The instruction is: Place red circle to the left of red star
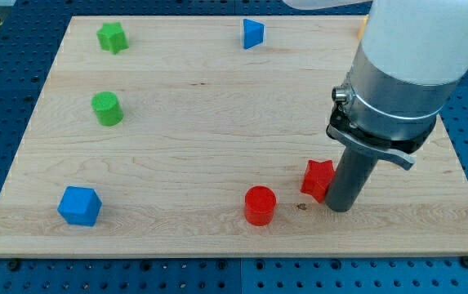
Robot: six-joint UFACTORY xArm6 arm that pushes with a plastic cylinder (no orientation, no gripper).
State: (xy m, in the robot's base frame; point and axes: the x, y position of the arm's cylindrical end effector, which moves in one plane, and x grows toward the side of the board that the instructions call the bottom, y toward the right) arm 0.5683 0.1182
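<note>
1. My tip point(341, 209): bare rod with no jaws, holding nothing; touches the red star's right side.
2. Red star point(318, 178): lower right of the wooden board point(217, 106).
3. Red circle point(260, 204): just left of and below the star, apart from it.
4. Green star point(113, 37), green cylinder point(107, 109), blue cube point(80, 205): the view's left.
5. Blue triangle point(252, 33): top centre.

Your tip point(341, 209) touching the red star point(318, 179) on its right side, red circle point(260, 205) near the star's lower left with a narrow gap between them, blue cube point(79, 205) well apart at the table point(193, 106) lower left, green cylinder point(107, 109), green star point(113, 37) and blue triangle point(252, 33) far off toward the view's top.
</note>
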